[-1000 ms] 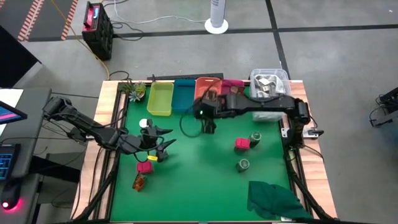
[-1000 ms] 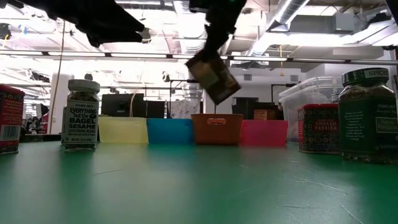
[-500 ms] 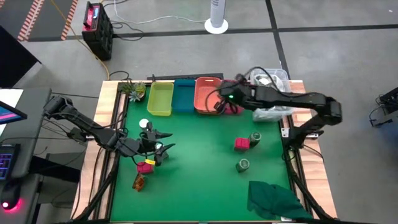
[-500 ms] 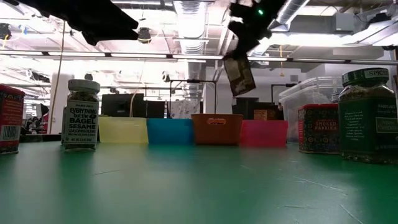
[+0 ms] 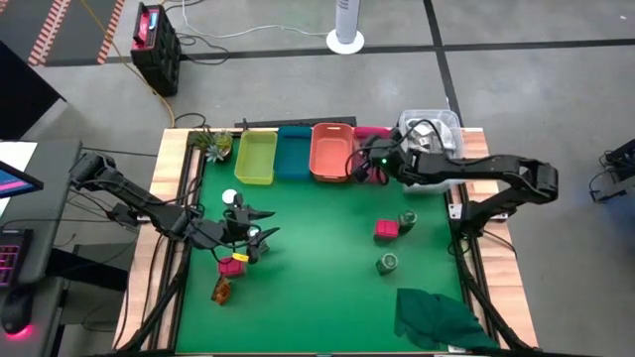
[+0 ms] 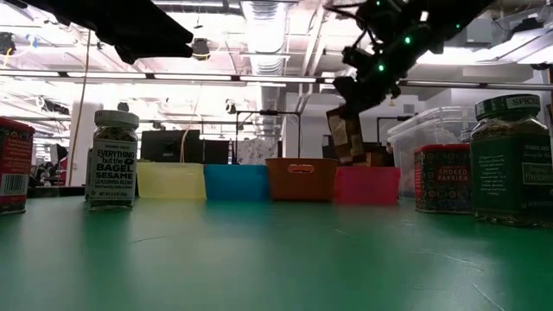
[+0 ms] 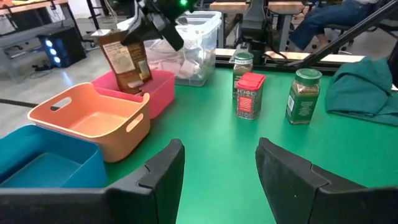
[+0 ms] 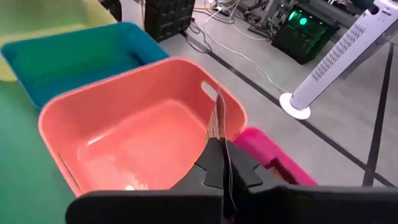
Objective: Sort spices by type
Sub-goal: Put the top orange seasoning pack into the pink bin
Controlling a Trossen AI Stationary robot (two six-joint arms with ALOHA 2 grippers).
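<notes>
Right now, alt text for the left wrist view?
The right claw holds a brown spice packet above the pink bin. Orange bin and blue bin alongside; a red packet and two green-capped jars stand on the green table.

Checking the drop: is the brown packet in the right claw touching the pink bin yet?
Apart. The low view shows the brown packet, held by the right claw, hanging above the pink bin.

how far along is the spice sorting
Early. The orange bin looks empty, and the pink bin holds a dark brown-red item. In hand: the right gripper holds a brown packet above the pink bin. The left gripper hovers open by the white-capped jar. Left on the table: that jar, two green jars, two red packets and a brown-orange piece.
</notes>
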